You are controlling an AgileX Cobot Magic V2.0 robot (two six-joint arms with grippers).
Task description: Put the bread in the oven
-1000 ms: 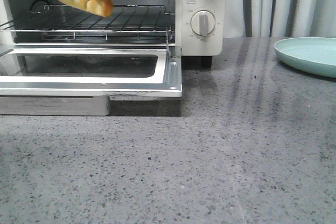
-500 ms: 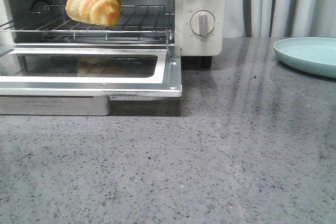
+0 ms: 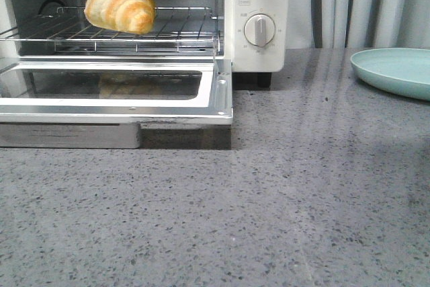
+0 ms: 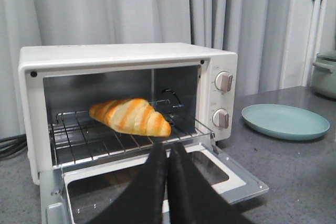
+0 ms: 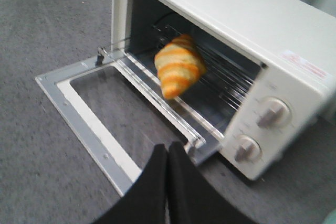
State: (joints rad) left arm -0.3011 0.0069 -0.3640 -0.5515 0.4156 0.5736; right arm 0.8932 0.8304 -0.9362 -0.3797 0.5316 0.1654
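**Croissant on the rack, both arms clear**

Grey speckled desk (image 3: 302,199) under me, pale curtains (image 4: 105,9) behind it. The white Toshiba toaster oven (image 3: 259,52) stands at the back left of the desk, with its glass-windowed door (image 3: 117,92) dropped flat and open toward me. I see the croissant roll (image 3: 121,7) lying on the wire rack (image 3: 181,28) inside the cavity, toward the rack's left half in the front view, golden-brown with paler stripes across its crust. Nothing touches it but the rack. Two round dial knobs (image 4: 222,81) sit one above the other on the oven's right panel. A pale green plate (image 3: 396,70) rests on the desk well to the right of the oven.

From the left wrist camera, my left gripper (image 4: 167,153) points at the open oven front, its dark jaws pressed together with no gap, holding nothing. From the right wrist camera, my right gripper (image 5: 167,153) hangs above the lowered door, jaws likewise closed against each other and empty. That view is slightly blurred. Neither arm shows in the front view.
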